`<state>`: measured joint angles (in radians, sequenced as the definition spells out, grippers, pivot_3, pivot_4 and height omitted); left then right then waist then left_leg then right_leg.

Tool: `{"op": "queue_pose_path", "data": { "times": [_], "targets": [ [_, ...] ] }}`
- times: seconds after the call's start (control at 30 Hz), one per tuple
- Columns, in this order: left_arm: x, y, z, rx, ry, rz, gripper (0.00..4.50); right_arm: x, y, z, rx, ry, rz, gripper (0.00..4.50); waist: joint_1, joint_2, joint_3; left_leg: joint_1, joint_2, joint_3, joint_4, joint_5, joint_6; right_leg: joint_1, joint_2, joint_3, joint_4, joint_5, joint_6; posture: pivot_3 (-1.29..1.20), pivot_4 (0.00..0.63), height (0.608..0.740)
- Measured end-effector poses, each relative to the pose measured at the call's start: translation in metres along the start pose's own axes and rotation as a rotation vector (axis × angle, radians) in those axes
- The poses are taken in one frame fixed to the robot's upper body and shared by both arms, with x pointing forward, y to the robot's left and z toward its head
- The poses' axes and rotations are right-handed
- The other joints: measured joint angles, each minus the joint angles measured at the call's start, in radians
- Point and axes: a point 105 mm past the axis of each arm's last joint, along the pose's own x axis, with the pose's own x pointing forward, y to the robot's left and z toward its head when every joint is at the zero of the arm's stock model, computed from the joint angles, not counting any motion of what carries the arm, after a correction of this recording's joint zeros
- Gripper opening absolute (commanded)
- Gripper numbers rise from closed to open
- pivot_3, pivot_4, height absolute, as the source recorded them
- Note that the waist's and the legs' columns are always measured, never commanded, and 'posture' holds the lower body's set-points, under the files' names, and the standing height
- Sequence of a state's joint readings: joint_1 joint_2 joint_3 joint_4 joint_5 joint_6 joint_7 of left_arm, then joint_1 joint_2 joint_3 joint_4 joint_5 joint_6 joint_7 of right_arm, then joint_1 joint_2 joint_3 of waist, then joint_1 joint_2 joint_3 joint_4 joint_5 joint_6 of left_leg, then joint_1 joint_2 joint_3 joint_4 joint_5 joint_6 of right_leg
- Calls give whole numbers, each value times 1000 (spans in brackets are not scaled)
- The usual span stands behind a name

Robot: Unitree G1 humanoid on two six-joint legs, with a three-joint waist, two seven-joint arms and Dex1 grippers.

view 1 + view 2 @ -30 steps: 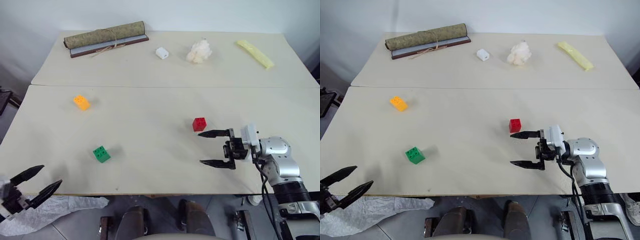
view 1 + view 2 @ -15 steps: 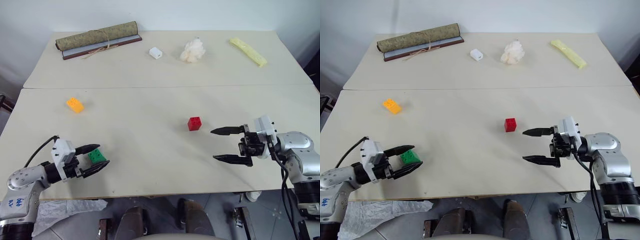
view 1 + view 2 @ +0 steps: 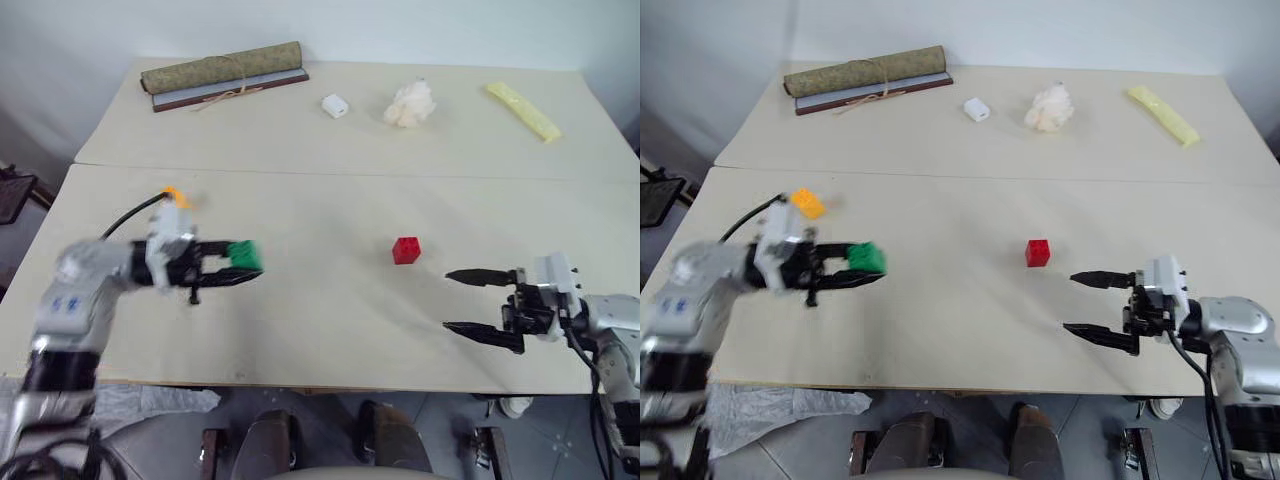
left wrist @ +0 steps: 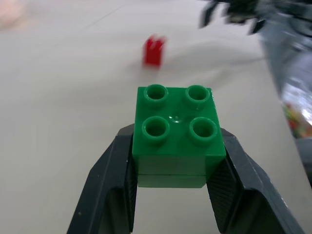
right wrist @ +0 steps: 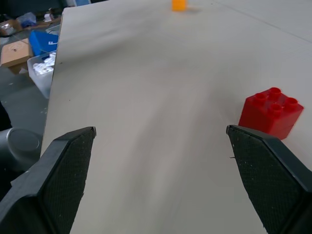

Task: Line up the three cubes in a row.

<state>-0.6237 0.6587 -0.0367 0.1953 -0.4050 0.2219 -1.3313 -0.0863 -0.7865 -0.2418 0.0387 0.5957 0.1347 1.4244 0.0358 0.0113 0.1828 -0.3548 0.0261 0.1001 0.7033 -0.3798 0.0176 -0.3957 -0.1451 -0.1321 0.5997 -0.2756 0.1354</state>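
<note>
My left gripper [image 3: 245,266] is shut on the green cube [image 3: 243,256] and holds it above the table, left of centre. In the left wrist view the green cube [image 4: 178,131] sits studs-up between the two fingers. The orange-yellow cube [image 3: 807,203] lies on the table just behind the left wrist. The red cube [image 3: 406,250] rests right of centre. My right gripper [image 3: 447,300] stands open near the front edge, to the right of the red cube and a little nearer, with nothing between its fingers. The right wrist view shows the red cube [image 5: 270,113] beside one finger and the orange-yellow cube [image 5: 179,5] far off.
Along the back of the table lie a rolled mat on a board [image 3: 222,70], a small white block [image 3: 335,105], a white fluffy wad [image 3: 411,104] and a pale yellow strip [image 3: 520,108]. A seam [image 3: 330,172] crosses the table.
My left gripper came up from below the front edge, shut on the green cube and carried it up and to the right. My right gripper drifted right, away from the red cube.
</note>
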Motion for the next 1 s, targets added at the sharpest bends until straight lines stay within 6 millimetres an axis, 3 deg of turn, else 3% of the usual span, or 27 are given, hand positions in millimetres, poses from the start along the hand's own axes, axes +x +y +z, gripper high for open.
{"op": "queue_pose_path", "data": {
  "times": [0.17, 0.3, 0.47, 0.57, 0.87, 0.93, 1.0],
  "targets": [
    [69, 37, -12, -13, 35, -115, 1522, -10, -1, -1, 1, -43, -132, 4500, -13, -3, 1, -2, 0, 1, -2, 0, 1, 0, 2, -1, -6, 1, 2, 0, 150, 740],
    [83, 43, -33, -2, 143, -134, 1522, -11, 2, -4, -1, -90, -238, 4500, -39, -5, 2, -2, 2, 3, -6, 0, 1, -2, 3, 0, -9, 1, 2, 0, 150, 740],
    [97, 41, -49, -28, 188, -130, 1522, -11, 9, -5, -12, -143, -363, 4500, -33, -6, 3, -4, 2, 2, -4, 0, 1, -3, 3, 0, -8, 2, 3, 0, 150, 740],
    [96, 43, -48, -11, 210, -122, 1522, -11, 12, -5, -24, -140, -383, 4500, -29, -6, 3, -4, 2, 1, -3, 0, 1, -2, 3, 0, -8, 2, 4, 0, 150, 740],
    [84, 46, -36, -24, 110, -113, 4298, -4, 11, -4, -30, -162, -370, 4500, -35, -6, 3, -4, 2, 1, -3, 0, 1, -2, 3, 0, -8, 2, 3, 0, 150, 740],
    [65, 44, -38, -5, 88, -117, 4298, 6, 7, 0, -38, -181, -332, 4500, -44, -6, 3, -3, 3, 2, -3, 0, 1, -3, 4, 1, -7, 2, 3, 0, 150, 740],
    [28, 40, -47, -1, 58, -62, 4298, 18, 1, 3, -37, -205, -286, 4500, -65, -6, 3, -1, 4, 2, -4, 0, 1, -3, 4, 1, -6, 1, 2, 0, 150, 740]
  ]
}}
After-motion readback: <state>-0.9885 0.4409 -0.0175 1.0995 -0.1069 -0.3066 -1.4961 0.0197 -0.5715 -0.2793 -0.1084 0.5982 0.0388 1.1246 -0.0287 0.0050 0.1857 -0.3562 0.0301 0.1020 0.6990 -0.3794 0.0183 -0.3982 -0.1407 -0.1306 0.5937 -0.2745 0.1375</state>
